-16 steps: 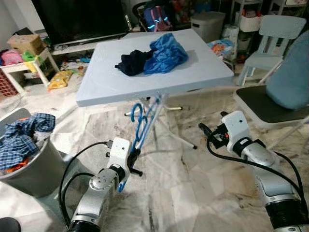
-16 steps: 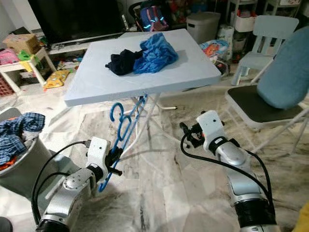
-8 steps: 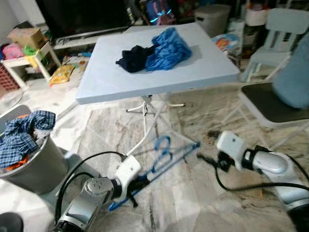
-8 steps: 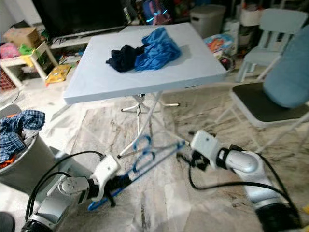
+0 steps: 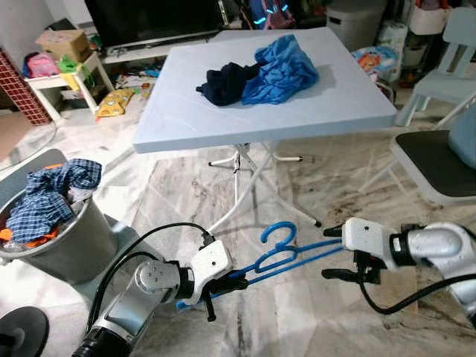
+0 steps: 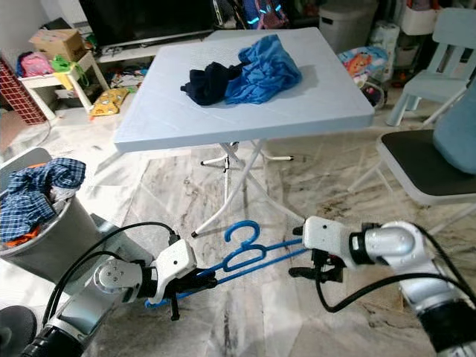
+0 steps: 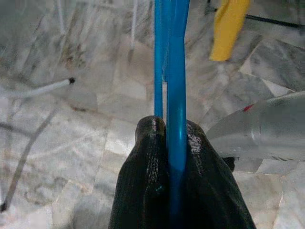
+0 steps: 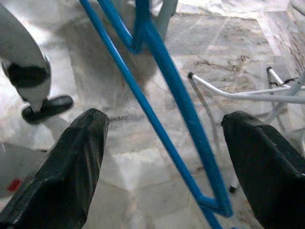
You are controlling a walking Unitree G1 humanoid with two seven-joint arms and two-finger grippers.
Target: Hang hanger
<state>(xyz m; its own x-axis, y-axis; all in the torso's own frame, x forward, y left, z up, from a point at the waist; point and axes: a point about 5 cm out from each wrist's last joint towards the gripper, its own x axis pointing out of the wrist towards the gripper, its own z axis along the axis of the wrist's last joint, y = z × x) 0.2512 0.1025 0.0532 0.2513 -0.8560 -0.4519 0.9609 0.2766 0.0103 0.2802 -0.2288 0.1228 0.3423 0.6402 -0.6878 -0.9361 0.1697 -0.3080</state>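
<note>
Hanger: a blue hanger [image 5: 286, 253] hangs low over the marble floor [image 5: 297, 320] in front of the pale blue surface [image 5: 260, 104], lying nearly level, its hook [image 5: 277, 234] turned up and toward the surface's legs.
Left end effector: the left end effector [image 5: 232, 281] is clamped on one end of the blue hanger; in the left wrist view the two black fingers [image 7: 152, 181] pinch the blue bars between them.
Right end effector: the right end effector [image 5: 338, 253] sits at the hanger's other end with its fingers spread wide; in the right wrist view the blue bars [image 8: 167, 90] pass through the gap between the two black fingers [image 8: 66, 176] and touch neither.
Surface: a square folding top on white crossed legs [image 5: 245, 186], with a dark navy garment [image 5: 223, 83] and a bright blue garment [image 5: 286, 68] heaped together and touching near its far middle.
Bin: a grey bin [image 5: 59, 245] stands on the robot's left, holding a plaid blue shirt [image 5: 48, 197] that spills over its rim.
Chairs: a folding chair with a dark seat [image 5: 439, 167] stands on the right; a small pale blue chair [image 5: 446, 52] stands further back.
Background: a dark television [image 5: 149, 18] and a low white shelf with toys [image 5: 63, 71] are behind the surface.
</note>
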